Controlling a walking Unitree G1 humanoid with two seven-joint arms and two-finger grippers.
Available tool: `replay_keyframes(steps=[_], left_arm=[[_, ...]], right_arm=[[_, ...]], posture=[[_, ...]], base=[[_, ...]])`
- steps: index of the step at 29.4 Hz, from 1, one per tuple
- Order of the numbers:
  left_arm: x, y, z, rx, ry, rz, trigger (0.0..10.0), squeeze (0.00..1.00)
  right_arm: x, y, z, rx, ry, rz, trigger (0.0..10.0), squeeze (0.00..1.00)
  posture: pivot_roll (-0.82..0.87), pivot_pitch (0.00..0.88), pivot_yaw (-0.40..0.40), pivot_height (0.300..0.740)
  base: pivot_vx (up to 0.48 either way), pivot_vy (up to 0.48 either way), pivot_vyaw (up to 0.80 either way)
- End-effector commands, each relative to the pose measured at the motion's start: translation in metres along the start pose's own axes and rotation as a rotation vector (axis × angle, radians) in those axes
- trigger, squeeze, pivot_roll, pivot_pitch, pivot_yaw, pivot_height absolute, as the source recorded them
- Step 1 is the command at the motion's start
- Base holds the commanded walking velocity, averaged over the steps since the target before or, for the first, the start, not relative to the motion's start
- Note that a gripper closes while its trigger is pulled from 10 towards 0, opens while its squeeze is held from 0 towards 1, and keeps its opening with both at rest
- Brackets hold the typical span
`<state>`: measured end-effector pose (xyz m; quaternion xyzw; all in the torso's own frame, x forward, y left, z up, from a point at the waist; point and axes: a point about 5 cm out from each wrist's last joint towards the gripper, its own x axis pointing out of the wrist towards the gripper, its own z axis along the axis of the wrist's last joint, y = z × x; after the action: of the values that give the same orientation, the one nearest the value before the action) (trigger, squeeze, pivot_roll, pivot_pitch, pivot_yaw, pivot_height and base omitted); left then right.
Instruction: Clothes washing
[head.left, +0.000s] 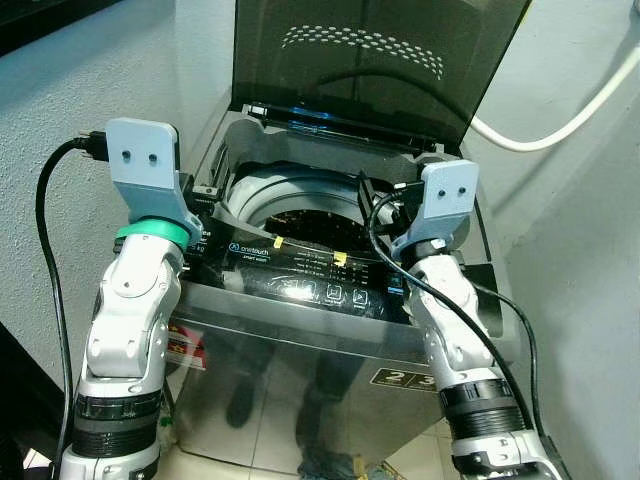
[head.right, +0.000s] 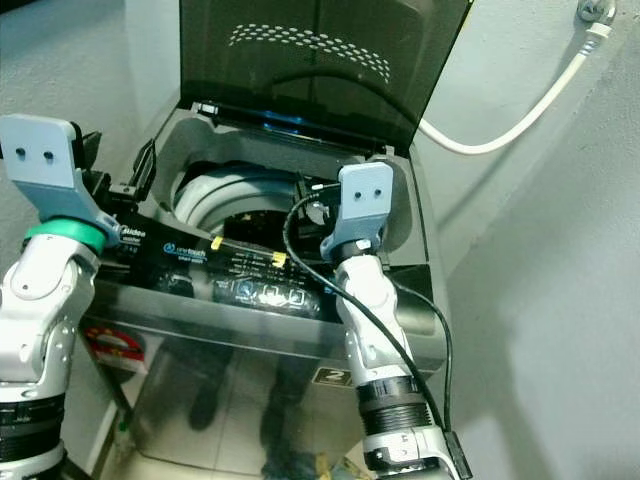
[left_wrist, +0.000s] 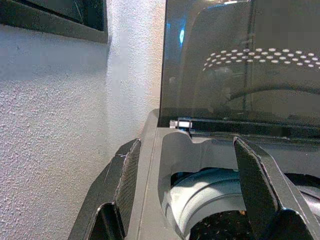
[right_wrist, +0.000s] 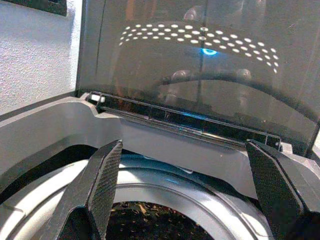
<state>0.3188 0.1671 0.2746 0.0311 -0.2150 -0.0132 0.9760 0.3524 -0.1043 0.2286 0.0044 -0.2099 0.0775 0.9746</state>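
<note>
With lid (head.left: 360, 60) up, one washer (head.left: 300, 350), 2 open grippers, right one over drum (right_wrist: 160, 220), left one at left rim.

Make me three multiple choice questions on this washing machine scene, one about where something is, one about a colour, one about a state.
1. Where does the white hose run?
A. along the wall to the right of the machine
B. across the floor in front
C. inside the drum

2. What colour is the band on the left gripper's wrist?
A. red
B. green
C. yellow

3. How does the dark tinted lid of the grey top-loading washing machine stand?
A. shut flat
B. taken off
C. raised upright

Answers:
1 A, the hose curves over the wall right of the lid.
2 B, a green ring sits below the grey mount.
3 C, the lid stands up behind the open drum, with the right gripper open over it.
</note>
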Motion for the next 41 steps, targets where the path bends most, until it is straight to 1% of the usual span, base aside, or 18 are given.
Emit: replay_keyframes(steps=[1,8,20,27,41], left_arm=[[-0.0002,-0.0046,-0.0046,0.0,0.008,-0.016,10.0,0.0],[-0.0018,-0.0066,-0.0093,0.0,0.021,-0.023,10.0,0.0],[-0.0015,-0.0104,-0.0115,-0.008,0.028,-0.036,10.0,0.0],[-0.0011,-0.0127,-0.0132,-0.012,0.03,-0.047,10.0,0.0],[0.0005,-0.0135,-0.0141,-0.01,0.025,-0.054,10.0,0.0]], right_arm=[[-0.0052,-0.0074,-0.0076,-0.004,0.028,-0.03,10.0,0.0],[-0.0077,-0.0094,-0.0085,-0.021,0.029,-0.034,10.0,0.0],[-0.008,-0.0106,-0.0078,-0.034,0.025,-0.04,10.0,0.0],[-0.0086,-0.0163,-0.0114,-0.055,0.05,-0.066,10.0,0.0],[-0.0082,-0.0162,-0.0122,-0.06,0.052,-0.062,10.0,0.0]], posture=[[0.18,0.0,-0.075,0.74],[0.17,0.0,-0.072,0.74],[0.16,0.0,-0.065,0.74],[0.15,0.0,-0.062,0.74],[0.16,0.0,-0.06,0.74]], base=[[0.0,0.0,0.0],[0.0,0.0,0.0],[0.0,0.0,0.0],[0.0,0.0,0.8],[0.0,0.0,0.8]])
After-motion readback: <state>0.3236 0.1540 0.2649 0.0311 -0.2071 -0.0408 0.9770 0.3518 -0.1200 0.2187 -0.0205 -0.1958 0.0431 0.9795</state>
